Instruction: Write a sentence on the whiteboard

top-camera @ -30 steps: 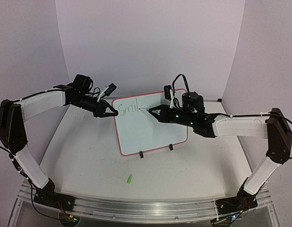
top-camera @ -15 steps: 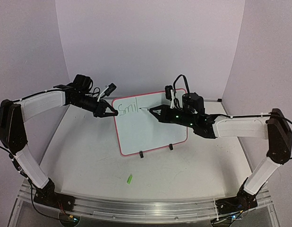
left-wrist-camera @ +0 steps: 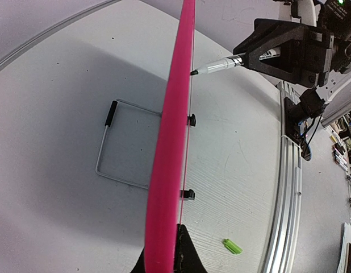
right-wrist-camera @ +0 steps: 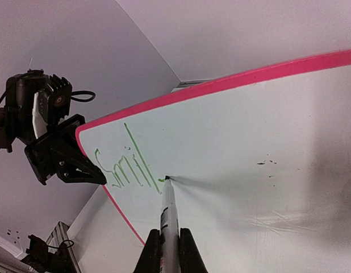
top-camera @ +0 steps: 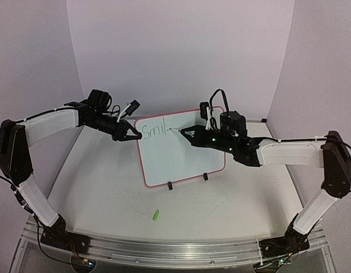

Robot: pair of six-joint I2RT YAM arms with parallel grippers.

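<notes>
Slightly up and leftward since the earlier frame, the right gripper [top-camera: 186, 132] carried its clenched marker [top-camera: 176, 131] to the end of the green writing [top-camera: 154, 131] on the upright whiteboard [top-camera: 181, 162], mid-table; bare white lay rightward and below. From the left wrist, the left gripper [left-wrist-camera: 165, 257] pinched the whiteboard's left rim, apparently steadying it. From the right wrist, the marker's tip touched just beside "Smil", the top rim well apart.

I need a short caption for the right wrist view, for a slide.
The right hand holds a marker to the whiteboard after green letters "Smil", while the left hand grips its edge.
</notes>
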